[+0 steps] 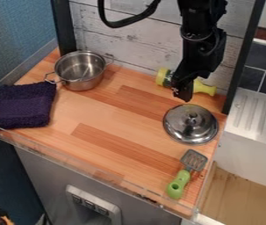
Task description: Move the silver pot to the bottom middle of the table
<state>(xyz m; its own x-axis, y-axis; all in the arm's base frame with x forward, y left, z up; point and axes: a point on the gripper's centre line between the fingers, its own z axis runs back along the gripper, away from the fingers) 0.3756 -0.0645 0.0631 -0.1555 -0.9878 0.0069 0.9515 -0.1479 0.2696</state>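
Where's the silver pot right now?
In the camera view, the silver pot sits at the table's upper left, just behind the purple cloth and near the white plank wall.

Arm [202,41]: black throughout, blocky jointed segments.
Obs.: thick black cable [129,22], curved in a smooth loop; small round fittings on the housing, type too small to tell; gripper [183,94] also black, angular.

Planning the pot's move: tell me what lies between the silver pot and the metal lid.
Just bare wooden tabletop between silver pot and metal lid, in the camera view.
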